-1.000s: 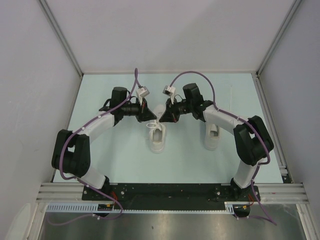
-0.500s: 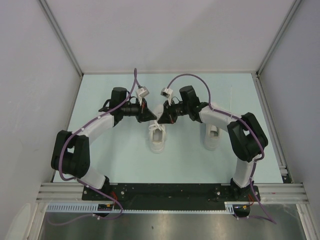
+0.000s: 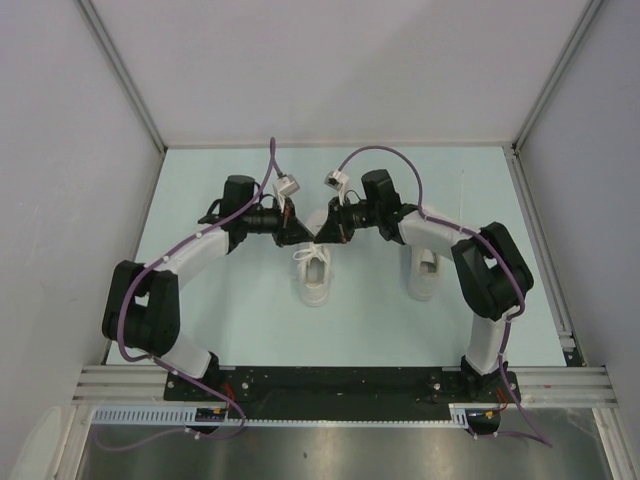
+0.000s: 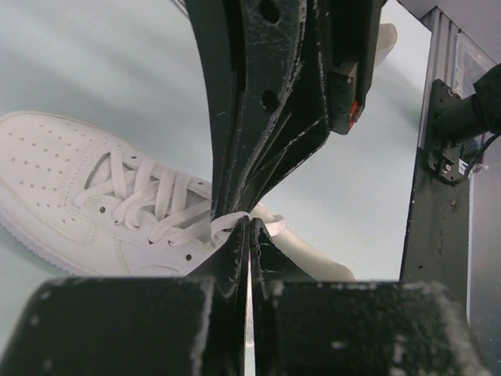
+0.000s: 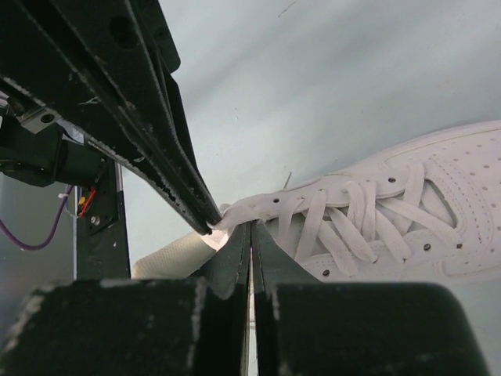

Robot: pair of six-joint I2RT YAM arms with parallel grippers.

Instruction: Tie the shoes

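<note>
As left hand point(image 4: 249, 227) and right hand point(image 5: 251, 229) clamp laces point(image 4: 221, 227), shoe point(image 3: 317, 283) rests.

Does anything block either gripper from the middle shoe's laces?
Nothing visible does. The left gripper and right gripper meet above the laces of the shoe, jaws shut, each apparently pinching lace.

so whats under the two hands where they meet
The left hand and right hand, both shut, pinch laces of the middle shoe. From above its far end and loops of lace show.
</note>
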